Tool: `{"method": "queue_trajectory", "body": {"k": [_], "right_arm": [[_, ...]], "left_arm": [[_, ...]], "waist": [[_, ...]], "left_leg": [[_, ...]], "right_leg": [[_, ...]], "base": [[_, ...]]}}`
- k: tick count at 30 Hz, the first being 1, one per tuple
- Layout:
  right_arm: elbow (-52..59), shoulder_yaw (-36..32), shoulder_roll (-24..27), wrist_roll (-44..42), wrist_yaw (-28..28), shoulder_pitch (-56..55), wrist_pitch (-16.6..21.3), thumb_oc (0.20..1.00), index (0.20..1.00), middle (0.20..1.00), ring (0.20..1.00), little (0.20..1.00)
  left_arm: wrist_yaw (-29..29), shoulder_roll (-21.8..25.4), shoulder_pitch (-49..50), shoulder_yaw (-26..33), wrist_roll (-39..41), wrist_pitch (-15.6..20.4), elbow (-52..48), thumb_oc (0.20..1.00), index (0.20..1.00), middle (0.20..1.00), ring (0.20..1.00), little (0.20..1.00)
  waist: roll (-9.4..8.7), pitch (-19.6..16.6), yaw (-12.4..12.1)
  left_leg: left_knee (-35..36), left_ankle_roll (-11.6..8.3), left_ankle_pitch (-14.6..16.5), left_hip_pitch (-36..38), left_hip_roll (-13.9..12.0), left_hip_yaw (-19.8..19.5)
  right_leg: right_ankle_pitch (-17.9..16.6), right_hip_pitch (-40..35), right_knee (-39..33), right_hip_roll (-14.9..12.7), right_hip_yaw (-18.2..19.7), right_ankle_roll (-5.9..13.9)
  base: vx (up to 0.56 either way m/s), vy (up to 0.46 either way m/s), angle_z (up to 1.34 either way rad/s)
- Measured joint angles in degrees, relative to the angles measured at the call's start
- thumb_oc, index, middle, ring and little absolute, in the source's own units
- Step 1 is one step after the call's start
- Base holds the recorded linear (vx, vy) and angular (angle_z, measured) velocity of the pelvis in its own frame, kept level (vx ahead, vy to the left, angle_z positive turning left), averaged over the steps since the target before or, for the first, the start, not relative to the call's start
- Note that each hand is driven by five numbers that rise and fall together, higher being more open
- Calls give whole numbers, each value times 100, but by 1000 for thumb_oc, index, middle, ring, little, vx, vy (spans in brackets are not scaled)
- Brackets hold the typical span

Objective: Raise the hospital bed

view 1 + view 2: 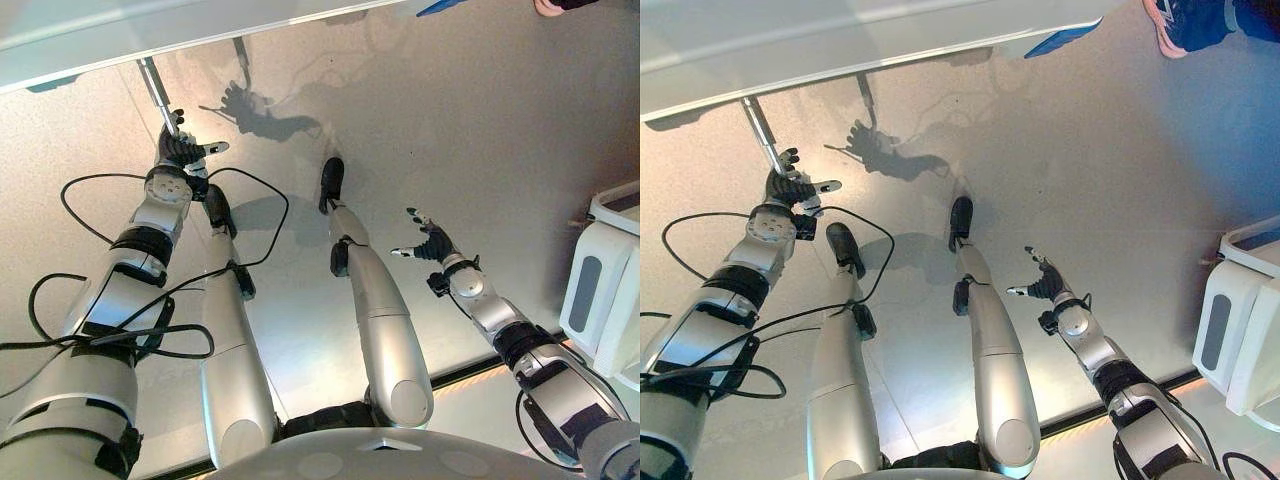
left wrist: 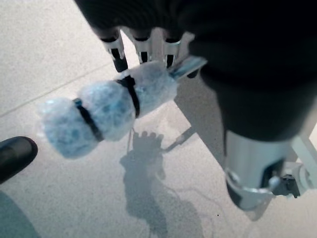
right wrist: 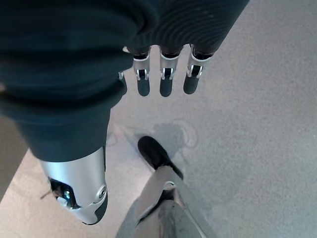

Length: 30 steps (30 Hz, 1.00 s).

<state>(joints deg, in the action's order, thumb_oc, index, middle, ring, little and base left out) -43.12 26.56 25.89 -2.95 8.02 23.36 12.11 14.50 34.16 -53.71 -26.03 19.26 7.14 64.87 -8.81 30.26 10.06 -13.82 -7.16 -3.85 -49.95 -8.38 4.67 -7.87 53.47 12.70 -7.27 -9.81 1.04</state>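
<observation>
The left robot hand (image 1: 183,152) is at the bed's crank handle (image 2: 106,111) — padded and wrapped. The right robot hand (image 1: 431,241) hangs open over the floor (image 1: 480,130) — holding nothing.

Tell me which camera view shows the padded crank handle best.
The left wrist view: the padded handle shows close, wrapped and banded, beside the left hand's fingers. Both eye views show just the metal crank rod above that hand.

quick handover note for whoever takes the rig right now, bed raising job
Left hand: at the metal crank rod under the white bed frame; its fingers meet the foam-wrapped crank handle with black ties, grip not clearly closed.
Right hand: open, idle over the grey floor.
Done: left hand has reached the crank.
Left: confirm the grip, turn the crank. Whether the bed has risen cannot be told.
</observation>
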Motion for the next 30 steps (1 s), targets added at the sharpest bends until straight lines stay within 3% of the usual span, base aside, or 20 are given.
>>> {"method": "queue_trajectory", "body": {"k": [26, 27, 28, 29, 30], "right_arm": [[6, 45, 0, -1, 1, 1, -2, 1000, 1000, 1000, 1000, 1000], [6, 46, 0, -2, 0, 1, -2, 1000, 1000, 1000, 1000, 1000], [4, 47, 0, -1, 0, 1, -2, 1000, 1000, 1000, 1000, 1000], [0, 52, 0, -1, -1, 1, -3, 1000, 1000, 1000, 1000, 1000], [-1, 54, 0, -1, -1, 1, -2, 1000, 1000, 1000, 1000, 1000]], "left_arm": [[-156, -115, 46, 4, 6, -70, 259, 1000, 1000, 1000, 1000, 1000], [-158, -115, 55, 4, 5, -70, 258, 467, 467, 467, 467, 467], [-158, -115, 56, 4, 6, -71, 258, 269, 269, 269, 269, 269], [-158, -115, 55, 3, 6, -71, 258, 200, 200, 200, 200, 200], [-158, -115, 57, 4, 6, -71, 258, 200, 200, 200, 200, 200]], "waist": [[0, 0, -2], [0, 0, -2], [0, 0, -2], [0, 0, -1], [0, 0, -1]], "left_leg": [[-44, 0, 0, -84, 2, 2], [-49, 0, 0, -84, 1, 2], [-51, 0, 0, -84, 1, 2], [-55, 0, 0, -84, 1, 2], [-57, 0, 0, -84, 1, 2]], "right_leg": [[-23, 79, 14, 0, 4, -30], [-24, 77, 14, -1, 5, -31], [-24, 77, 14, -1, 5, -31], [-26, 76, 15, -1, 5, -33], [-27, 75, 15, -1, 6, -34]], "base": [[0, 0, 0], [0, 0, 0], [0, 0, 0], [0, 0, 0], [0, 0, 0]]}}
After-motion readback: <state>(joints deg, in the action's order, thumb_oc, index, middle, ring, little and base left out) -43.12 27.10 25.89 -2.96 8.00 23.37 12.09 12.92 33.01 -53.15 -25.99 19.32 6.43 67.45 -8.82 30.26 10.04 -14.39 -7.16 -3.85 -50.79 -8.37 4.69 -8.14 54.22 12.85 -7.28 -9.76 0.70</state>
